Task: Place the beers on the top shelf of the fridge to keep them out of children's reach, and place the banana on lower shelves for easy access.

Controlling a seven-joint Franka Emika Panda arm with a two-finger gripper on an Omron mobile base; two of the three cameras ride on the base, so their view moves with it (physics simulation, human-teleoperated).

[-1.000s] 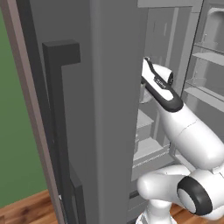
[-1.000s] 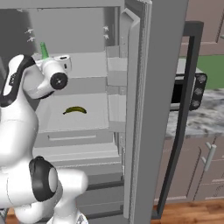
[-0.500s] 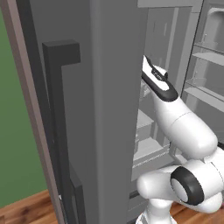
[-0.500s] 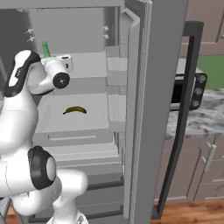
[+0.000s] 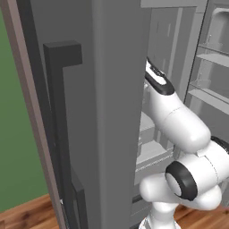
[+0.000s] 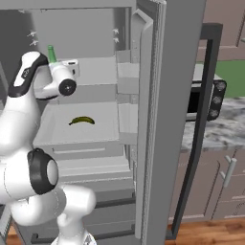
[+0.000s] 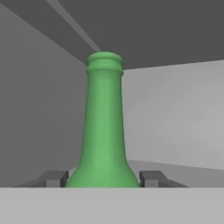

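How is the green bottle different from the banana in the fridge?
The green bottle stands upright; the banana lies flat. The bottle is bright green and straight-necked; the banana is dark yellow and curved. The bottle sits between the gripper fingers up high; the banana rests alone on a lower shelf. Both are inside the fridge.

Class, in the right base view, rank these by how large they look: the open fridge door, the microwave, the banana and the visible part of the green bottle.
Largest to smallest:
1. Fridge door
2. Microwave, partly hidden behind the door
3. Banana
4. Green bottle, only its neck showing above the arm; close in size to the banana, so that order is unsure.
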